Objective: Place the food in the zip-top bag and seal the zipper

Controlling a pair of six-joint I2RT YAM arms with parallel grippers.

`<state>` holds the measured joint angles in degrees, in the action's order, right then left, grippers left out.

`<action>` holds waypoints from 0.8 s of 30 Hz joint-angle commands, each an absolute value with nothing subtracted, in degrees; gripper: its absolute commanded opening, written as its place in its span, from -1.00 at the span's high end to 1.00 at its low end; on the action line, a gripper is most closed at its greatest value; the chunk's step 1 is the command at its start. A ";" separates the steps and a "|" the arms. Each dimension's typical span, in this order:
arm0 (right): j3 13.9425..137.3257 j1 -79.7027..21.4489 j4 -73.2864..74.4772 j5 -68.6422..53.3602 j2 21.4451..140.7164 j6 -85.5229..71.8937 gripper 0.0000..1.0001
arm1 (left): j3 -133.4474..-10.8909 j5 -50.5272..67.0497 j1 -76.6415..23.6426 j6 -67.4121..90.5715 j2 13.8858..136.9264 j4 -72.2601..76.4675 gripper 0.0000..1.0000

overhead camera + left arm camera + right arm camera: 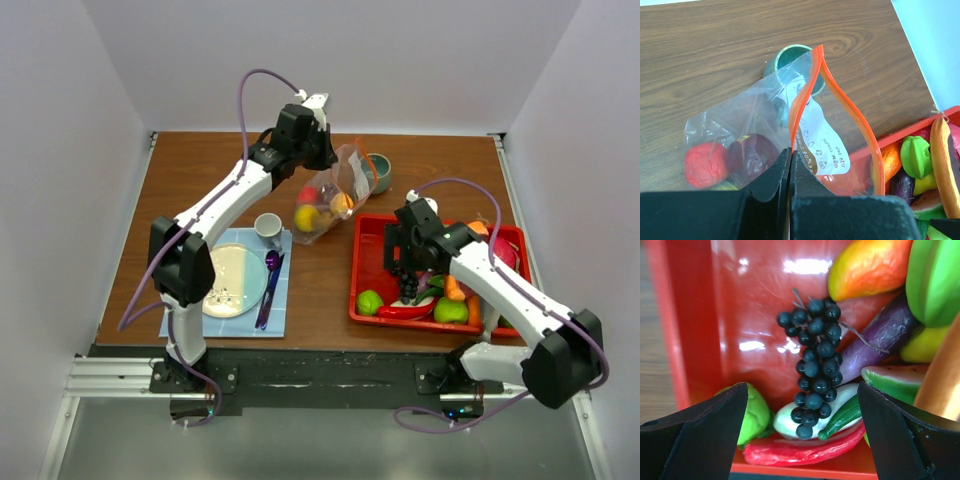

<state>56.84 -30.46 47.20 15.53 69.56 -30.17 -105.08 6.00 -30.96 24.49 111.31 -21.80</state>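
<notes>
The clear zip-top bag lies at the table's middle back with its mouth open and several fruits inside, among them a red one and a dark red one. My left gripper is shut on the bag's near mouth edge by the orange-red zipper and holds it up. My right gripper is open above the red tray, its jaws straddling the dark grapes. Under them lie a red chili, a green fruit and a purple eggplant.
A teal cup stands just behind the bag. A blue mat at front left holds a plate, a purple spoon and a small grey cup. The tray also holds a carrot and green fruits.
</notes>
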 commanded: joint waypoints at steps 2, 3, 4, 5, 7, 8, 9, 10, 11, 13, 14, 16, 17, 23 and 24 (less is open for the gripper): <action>56.17 -30.94 46.06 18.54 72.33 -30.32 -0.90 | -104.94 6.77 -30.59 24.61 109.25 -18.81 1.00; 55.90 -30.94 44.92 18.20 72.86 -30.15 -0.90 | -104.94 6.68 -30.59 24.52 109.25 -18.81 1.00; 55.64 -30.94 44.30 17.67 74.34 -29.80 -0.90 | -104.85 6.59 -30.50 24.52 109.25 -18.81 1.00; 55.11 -30.94 43.60 17.06 75.14 -29.53 -0.89 | -104.77 6.50 -30.50 24.52 109.25 -18.90 1.00; 54.67 -30.94 42.37 16.26 77.94 -29.18 -0.87 | -104.77 6.50 -30.59 24.52 109.25 -18.90 1.00; 54.32 -30.94 42.19 16.61 78.92 -29.18 -0.87 | -104.77 6.33 -30.59 24.52 109.16 -19.07 1.00; 54.14 -31.02 41.93 17.39 79.53 -29.09 -0.85 | -104.77 6.24 -30.50 24.35 109.16 -19.07 1.00; 53.71 -30.94 41.84 17.40 80.67 -29.18 -0.84 | -104.77 6.15 -30.59 24.26 109.16 -19.16 1.00; 53.44 -30.94 41.49 17.49 81.03 -29.09 -0.84 | -104.77 5.89 -30.50 24.26 109.07 -19.16 1.00; 53.00 -30.94 40.61 17.49 81.73 -29.44 -0.83 | -104.68 5.98 -30.41 24.26 108.99 -19.25 1.00; 52.56 -30.94 40.34 17.49 82.43 -29.53 -0.83 | -104.59 5.98 -30.24 24.26 108.98 -19.25 1.00; 52.03 -30.85 39.90 17.66 83.14 -29.79 -0.81 | -104.50 5.98 -30.32 24.35 109.07 -19.07 1.00; 51.94 -30.94 39.64 17.40 83.75 -29.79 -0.80 | -104.33 6.15 -30.32 24.35 109.07 -19.07 1.00; 50.36 -31.03 36.92 14.07 86.13 -29.53 -0.65 | -104.15 6.24 -30.23 24.52 109.25 -18.63 1.00; 50.36 -31.03 36.39 13.63 86.74 -29.44 -0.59 | -104.15 6.24 -30.23 24.52 109.25 -18.63 1.00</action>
<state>51.55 -30.74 39.05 15.42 85.34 -29.54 -104.40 6.00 -30.76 24.49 111.31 -20.97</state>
